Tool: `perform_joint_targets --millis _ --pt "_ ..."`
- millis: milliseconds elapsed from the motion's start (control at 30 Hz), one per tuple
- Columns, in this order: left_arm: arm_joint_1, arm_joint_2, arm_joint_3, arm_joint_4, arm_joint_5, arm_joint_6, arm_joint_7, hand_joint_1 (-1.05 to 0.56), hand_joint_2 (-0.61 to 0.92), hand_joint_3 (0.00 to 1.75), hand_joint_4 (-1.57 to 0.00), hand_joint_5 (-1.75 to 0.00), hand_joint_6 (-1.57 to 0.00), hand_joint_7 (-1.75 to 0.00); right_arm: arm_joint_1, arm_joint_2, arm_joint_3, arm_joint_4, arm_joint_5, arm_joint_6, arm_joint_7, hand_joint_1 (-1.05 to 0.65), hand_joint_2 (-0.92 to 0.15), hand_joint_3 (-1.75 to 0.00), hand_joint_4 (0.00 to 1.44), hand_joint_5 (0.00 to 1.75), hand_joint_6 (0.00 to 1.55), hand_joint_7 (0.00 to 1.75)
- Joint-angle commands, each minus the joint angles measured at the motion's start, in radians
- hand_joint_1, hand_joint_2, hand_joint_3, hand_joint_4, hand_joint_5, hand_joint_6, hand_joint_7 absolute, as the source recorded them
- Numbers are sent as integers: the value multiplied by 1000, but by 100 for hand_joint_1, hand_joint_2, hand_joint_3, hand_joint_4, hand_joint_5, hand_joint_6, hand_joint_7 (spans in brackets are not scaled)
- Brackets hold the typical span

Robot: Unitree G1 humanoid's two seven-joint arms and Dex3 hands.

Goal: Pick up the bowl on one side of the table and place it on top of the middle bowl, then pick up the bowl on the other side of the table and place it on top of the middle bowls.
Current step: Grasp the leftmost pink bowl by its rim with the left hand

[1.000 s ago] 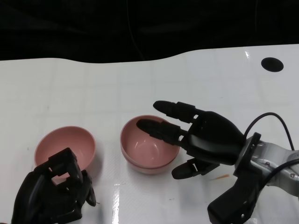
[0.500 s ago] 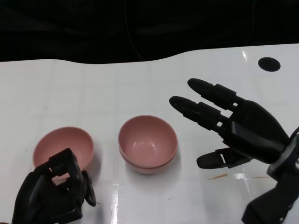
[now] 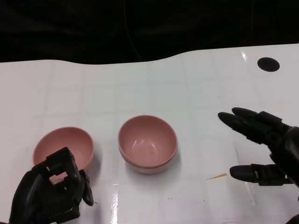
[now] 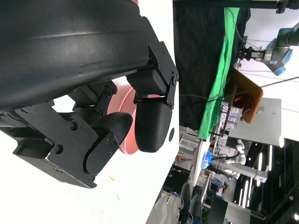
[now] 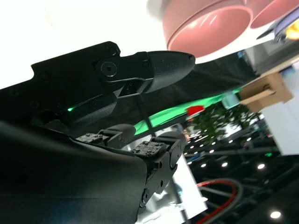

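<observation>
Two pink bowls sit nested as one stack point(image 3: 147, 143) at the middle of the white table point(image 3: 187, 88). A single pink bowl point(image 3: 63, 148) stands to its left. My right hand point(image 3: 266, 144) hovers to the right of the stack, well apart from it, fingers spread and holding nothing. My left hand point(image 3: 49, 193) stays at the near edge just in front of the left bowl, fingers curled in on nothing. The right wrist view shows the stack point(image 5: 205, 23) beyond the fingertips point(image 5: 173, 65). A slice of pink bowl point(image 4: 124, 121) appears behind the curled fingers point(image 4: 149, 126) in the left wrist view.
A round black hole point(image 3: 268, 64) lies in the table's far right corner. A small orange streak point(image 3: 217, 176) marks the surface near my right hand. Beyond the table's curved far edge point(image 3: 140, 59) is dark backdrop.
My right hand has let go of the bowl on the middle stack, drawn back to the right and toward the near edge, fingers spread. The left hand has barely moved.
</observation>
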Motion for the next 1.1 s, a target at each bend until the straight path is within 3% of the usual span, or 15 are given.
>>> perform_joint_targets --millis 33,167,200,267,300,367,467,567,633,767,800,867,900,1000,1100 --pt "3 19 11 5 -12 3 -6 -2 48 139 -90 -175 -77 -175 22 12 -25 23 48 -23 23 -57 -92 -20 53 10 52 5" --pt "4 19 12 3 -12 6 -4 -2 48 139 -90 -175 -76 -175 29 21 -37 28 73 -33 49 -56 -92 -19 54 10 53 4" --pt "5 19 13 0 -10 10 3 -2 48 139 -90 -175 -76 -175 44 49 -46 50 124 -46 56 -54 -92 -18 55 10 54 5" --pt "7 18 17 -5 -12 17 11 -2 48 139 -90 -175 -76 -175 64 93 -62 87 202 -70 77 -33 -91 -13 87 16 75 7" --pt "7 17 19 -6 -13 21 13 -2 47 139 -90 -175 -77 -175 70 109 -65 104 238 -78 97 -28 -91 -12 96 18 82 8" --pt "6 17 23 -4 -19 23 9 -2 47 139 -90 -175 -77 -175 76 125 -71 127 288 -87 141 -22 -92 -13 109 22 94 10" --pt "4 17 30 5 -26 18 -3 -2 47 140 -90 -175 -77 -175 88 153 -77 149 402 -91 249 -16 -92 -16 116 30 105 12" --pt "7 19 33 3 -31 19 -6 -2 47 140 -91 -175 -77 -175 104 176 -84 148 519 -70 374 -11 -92 -22 111 59 118 8" --pt "8 20 32 2 -32 18 -6 -3 47 141 -91 -175 -77 -175 109 187 -96 143 562 -60 432 -10 -92 -25 109 68 121 7" --pt "13 24 35 -3 -30 9 -7 -4 46 141 -91 -175 -77 -175 159 221 -109 32 776 118 630 -7 -91 -38 110 90 131 11" --pt "14 24 37 -5 -33 10 -9 -5 46 139 -91 -175 -77 -175 167 230 -115 10 812 150 668 -4 -86 -55 106 110 132 21" --pt "15 26 38 -7 -37 11 -10 -5 46 138 -91 -175 -77 -175 179 243 -132 -23 853 198 722 -3 -77 -76 102 123 117 56" --pt "15 26 38 -7 -38 11 -10 -5 46 138 -91 -175 -77 -175 183 248 -142 -33 855 210 736 -3 -75 -81 101 126 111 69" --pt "19 26 39 -12 -41 12 -7 -5 47 137 -92 -175 -77 -175 191 265 -166 -63 898 276 800 -3 -72 -86 100 132 106 82" --pt "59 19 48 -78 -6 -18 46 -3 50 132 -89 -175 -75 -173 194 284 -197 -146 1160 616 984 -5 -63 -95 95 168 90 131"
